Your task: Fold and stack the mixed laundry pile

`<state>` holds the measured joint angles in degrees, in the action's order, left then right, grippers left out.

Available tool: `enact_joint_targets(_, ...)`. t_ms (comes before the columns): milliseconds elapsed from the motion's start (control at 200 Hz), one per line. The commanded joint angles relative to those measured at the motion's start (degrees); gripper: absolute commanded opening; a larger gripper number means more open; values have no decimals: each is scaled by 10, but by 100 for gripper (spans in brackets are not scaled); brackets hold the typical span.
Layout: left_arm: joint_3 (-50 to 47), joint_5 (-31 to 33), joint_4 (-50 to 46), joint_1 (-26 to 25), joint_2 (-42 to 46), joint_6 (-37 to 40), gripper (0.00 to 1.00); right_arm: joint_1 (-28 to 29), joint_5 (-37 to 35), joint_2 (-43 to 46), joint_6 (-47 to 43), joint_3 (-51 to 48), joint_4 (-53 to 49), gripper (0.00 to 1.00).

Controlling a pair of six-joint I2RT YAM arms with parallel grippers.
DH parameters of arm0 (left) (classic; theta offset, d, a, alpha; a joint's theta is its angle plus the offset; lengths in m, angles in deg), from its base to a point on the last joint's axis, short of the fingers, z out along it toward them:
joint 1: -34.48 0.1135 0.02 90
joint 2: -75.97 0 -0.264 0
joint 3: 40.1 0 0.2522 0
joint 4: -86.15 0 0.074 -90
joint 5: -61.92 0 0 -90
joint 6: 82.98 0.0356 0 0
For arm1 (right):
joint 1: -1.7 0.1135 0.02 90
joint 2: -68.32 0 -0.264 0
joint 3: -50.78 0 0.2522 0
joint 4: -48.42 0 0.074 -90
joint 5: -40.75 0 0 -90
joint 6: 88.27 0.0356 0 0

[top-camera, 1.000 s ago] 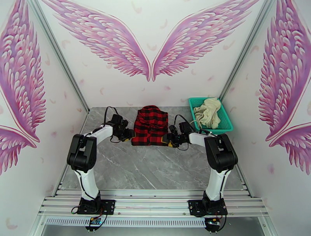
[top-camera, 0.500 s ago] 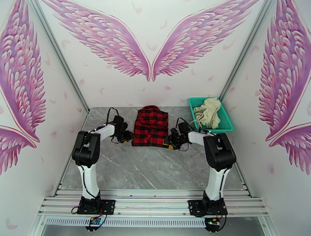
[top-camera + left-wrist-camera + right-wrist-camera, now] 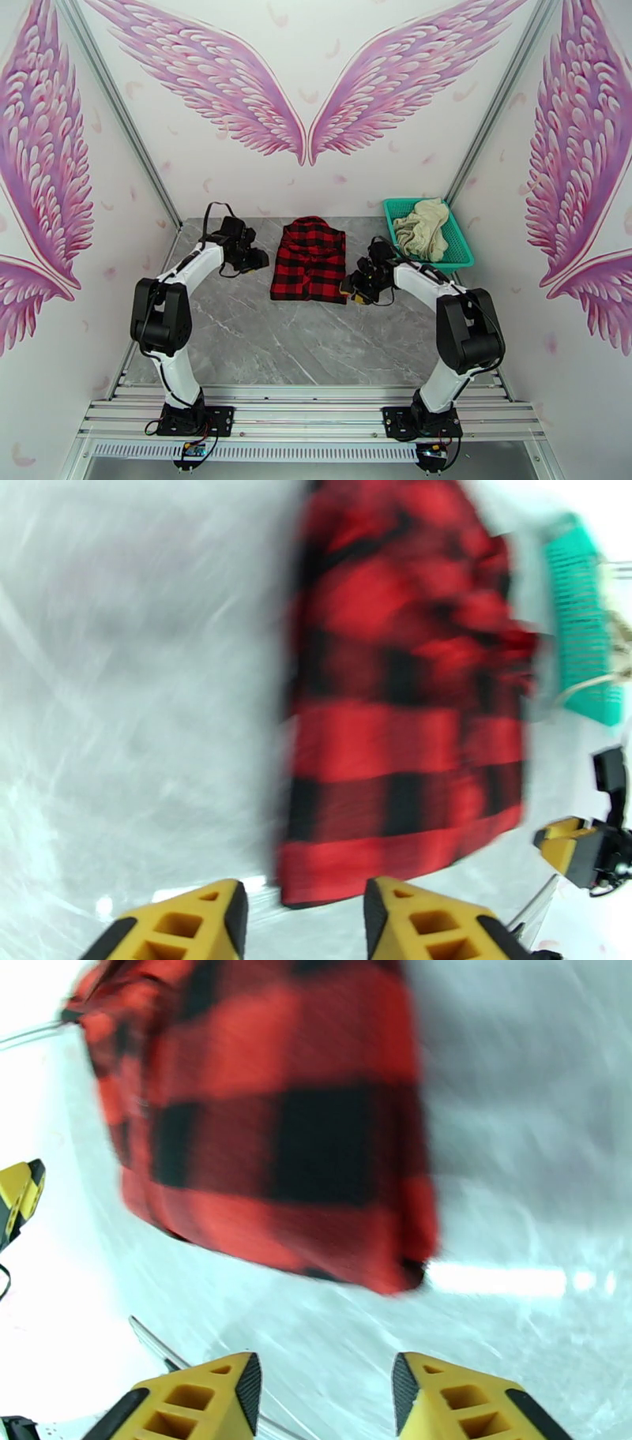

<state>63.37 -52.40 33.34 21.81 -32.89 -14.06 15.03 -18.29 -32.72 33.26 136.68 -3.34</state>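
Observation:
The red-and-black check shirt [image 3: 308, 259] lies folded flat at the back middle of the grey table [image 3: 300, 347]; it also shows blurred as the shirt [image 3: 403, 717] and shirt [image 3: 276, 1134] in the wrist views. My left gripper [image 3: 257, 259] hovers just left of it, open, with bare table between its fingers [image 3: 189, 926]. Off the shirt's near right corner, my right gripper [image 3: 348, 286] is open and empty, its fingers [image 3: 466, 1402] apart. The cream garment [image 3: 423, 225] sits crumpled in the teal basket [image 3: 462, 253].
The teal basket [image 3: 581, 630] stands at the table's back right corner against the wall. Winged walls close in the left, right and back. An aluminium rail [image 3: 308, 412] carries both arm bases at the near edge. Bare marble lies in front of the shirt.
Both grippers have drawn back from the shirt's side edges, the left one moving up and towards the back left. Their jaws have narrowed a little. The shirt lies a bit flatter.

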Motion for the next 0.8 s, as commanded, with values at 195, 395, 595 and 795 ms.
enact_joint_targets(195, 125, -65, 79, -52, -165, -18, 29, 20, -33, -188, 18, 206, 42, 29)
enact_joint_targets(395, 176, -43, 131, -54, -246, -56, 32, 20, -86, -297, 19, 304, 28, 24)
enact_joint_targets(595, 175, -50, 138, -55, -287, -70, 33, 18, -121, -336, -5, 315, -2, 25)
enact_joint_targets(795, 177, -42, 77, -49, -204, -38, 41, 17, -141, -232, -35, 286, -43, 34)
